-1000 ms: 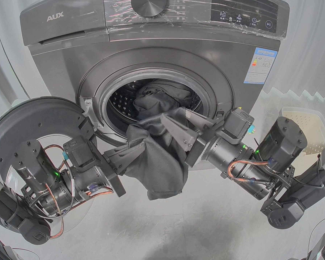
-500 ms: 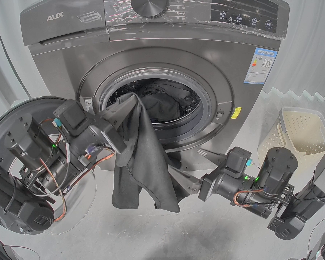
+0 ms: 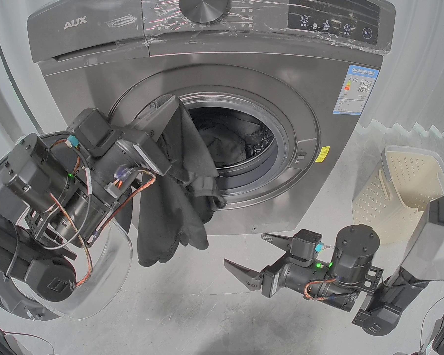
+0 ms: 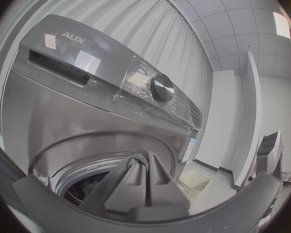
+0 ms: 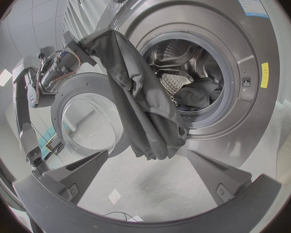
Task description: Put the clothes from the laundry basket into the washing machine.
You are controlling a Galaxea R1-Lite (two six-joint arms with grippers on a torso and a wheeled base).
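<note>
Risk of the dark garment, pinched by the left gripper but hanging mostly outside the drum opening, catching its rim; right gripper spread below.

Logo lettering atop washing machine; energy label (print illegible) on its front.

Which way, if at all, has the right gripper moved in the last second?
Yes. The right gripper dropped from the drum opening of the washing machine to below its door ring.
</note>
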